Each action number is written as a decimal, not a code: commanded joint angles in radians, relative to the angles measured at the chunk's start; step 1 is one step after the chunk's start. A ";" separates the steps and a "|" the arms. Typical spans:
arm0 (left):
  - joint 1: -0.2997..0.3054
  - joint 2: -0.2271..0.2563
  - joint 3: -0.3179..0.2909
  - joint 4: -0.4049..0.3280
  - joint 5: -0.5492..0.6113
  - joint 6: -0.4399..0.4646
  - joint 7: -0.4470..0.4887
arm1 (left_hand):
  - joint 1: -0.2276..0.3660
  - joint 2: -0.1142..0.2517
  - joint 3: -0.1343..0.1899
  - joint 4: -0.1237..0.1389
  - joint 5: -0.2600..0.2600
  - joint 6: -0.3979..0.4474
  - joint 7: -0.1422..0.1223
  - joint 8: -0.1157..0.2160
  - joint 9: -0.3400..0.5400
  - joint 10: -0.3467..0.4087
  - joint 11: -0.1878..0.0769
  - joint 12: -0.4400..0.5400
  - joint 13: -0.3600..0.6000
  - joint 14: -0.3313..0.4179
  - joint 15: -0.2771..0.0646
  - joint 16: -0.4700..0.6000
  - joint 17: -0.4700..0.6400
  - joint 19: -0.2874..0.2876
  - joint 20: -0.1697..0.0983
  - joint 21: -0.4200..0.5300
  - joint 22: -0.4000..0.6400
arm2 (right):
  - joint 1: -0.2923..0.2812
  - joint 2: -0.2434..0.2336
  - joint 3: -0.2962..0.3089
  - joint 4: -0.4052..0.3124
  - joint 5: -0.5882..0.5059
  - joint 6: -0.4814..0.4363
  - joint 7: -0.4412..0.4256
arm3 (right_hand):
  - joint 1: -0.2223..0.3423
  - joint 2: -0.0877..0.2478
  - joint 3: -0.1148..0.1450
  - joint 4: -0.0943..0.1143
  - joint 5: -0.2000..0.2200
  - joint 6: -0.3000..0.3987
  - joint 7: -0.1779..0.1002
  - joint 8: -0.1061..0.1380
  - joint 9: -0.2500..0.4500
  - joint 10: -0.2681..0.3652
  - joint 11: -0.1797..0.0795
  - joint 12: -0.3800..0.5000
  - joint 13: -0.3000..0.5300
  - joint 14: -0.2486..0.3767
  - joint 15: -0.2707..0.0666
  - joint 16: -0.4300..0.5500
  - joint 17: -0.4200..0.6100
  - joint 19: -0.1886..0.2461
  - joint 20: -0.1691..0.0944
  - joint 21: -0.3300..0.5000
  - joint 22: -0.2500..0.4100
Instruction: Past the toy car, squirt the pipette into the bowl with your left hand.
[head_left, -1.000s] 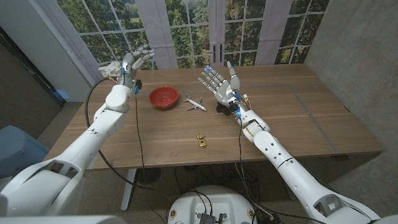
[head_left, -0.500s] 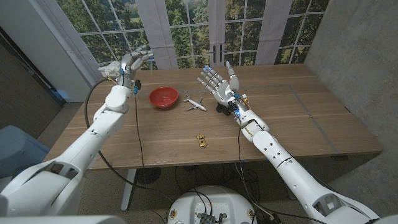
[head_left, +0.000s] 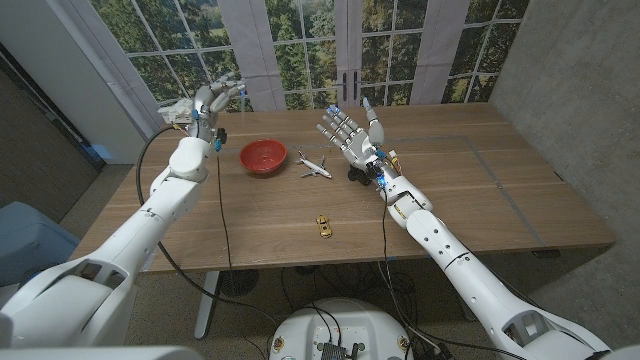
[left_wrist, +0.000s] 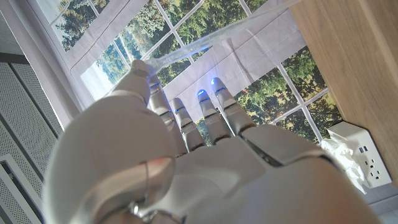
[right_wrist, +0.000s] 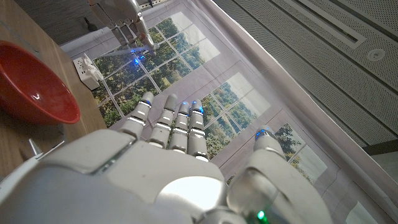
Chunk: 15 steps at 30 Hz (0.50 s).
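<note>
My left hand (head_left: 213, 101) is raised above the table's far left edge, left of the red bowl (head_left: 262, 156). In the left wrist view it (left_wrist: 186, 149) pinches a clear pipette (left_wrist: 199, 45) at the thumb tip, and the tube points down towards the table. A small yellow toy car (head_left: 323, 225) lies near the table's middle, closer to me than the bowl. My right hand (head_left: 350, 133) stands raised and open, fingers spread, right of the bowl. The bowl (right_wrist: 34, 90) and my far-off left hand (right_wrist: 127, 15) also appear in the right wrist view.
A white toy plane (head_left: 314, 165) lies between the bowl and my right hand. A small black object (head_left: 358, 176) sits just below that hand. A black cable (head_left: 221, 200) hangs from my left arm across the table. A white power socket (left_wrist: 357, 155) is by the window wall.
</note>
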 joint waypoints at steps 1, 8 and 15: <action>0.010 0.018 0.005 -0.034 0.025 0.020 0.012 | 0.011 0.018 0.017 -0.009 0.010 0.031 0.003 0.030 0.046 0.009 -0.002 0.002 0.005 -0.005 -0.117 -0.001 0.000 -0.003 -0.011 0.001 0.006 | -0.001 -0.003 -0.001 -0.004 -0.004 0.001 -0.005 | -0.009 -0.002 0.002 -0.002 0.005 0.006 0.002 -0.001 -0.001 -0.002 0.002 0.004 0.003 -0.004 0.001 -0.001 -0.001 -0.006 0.001 -0.003 0.001; 0.016 0.024 0.004 -0.050 0.035 0.026 0.016 | 0.020 0.012 0.024 -0.017 0.009 0.039 0.020 0.051 0.075 0.008 0.000 0.002 0.005 -0.006 -0.119 -0.002 -0.002 -0.006 -0.019 0.001 0.006 | -0.002 -0.005 0.000 -0.005 -0.003 -0.001 -0.007 | -0.010 -0.002 0.002 -0.004 0.005 0.006 0.002 -0.001 -0.001 -0.003 0.002 0.005 0.002 -0.003 0.002 0.000 -0.002 -0.004 -0.001 -0.003 0.001; 0.024 0.024 0.002 -0.065 0.040 0.029 0.024 | 0.024 0.007 0.027 -0.020 0.007 0.042 0.027 0.063 0.093 0.016 -0.001 0.004 0.005 -0.007 -0.121 -0.002 -0.003 -0.005 -0.021 0.002 0.006 | -0.004 -0.010 0.002 -0.009 0.002 -0.010 -0.018 | -0.010 -0.001 0.004 -0.006 0.006 0.006 0.002 -0.001 -0.001 -0.003 0.001 0.005 0.001 -0.004 0.000 0.000 -0.003 -0.002 -0.002 -0.003 0.001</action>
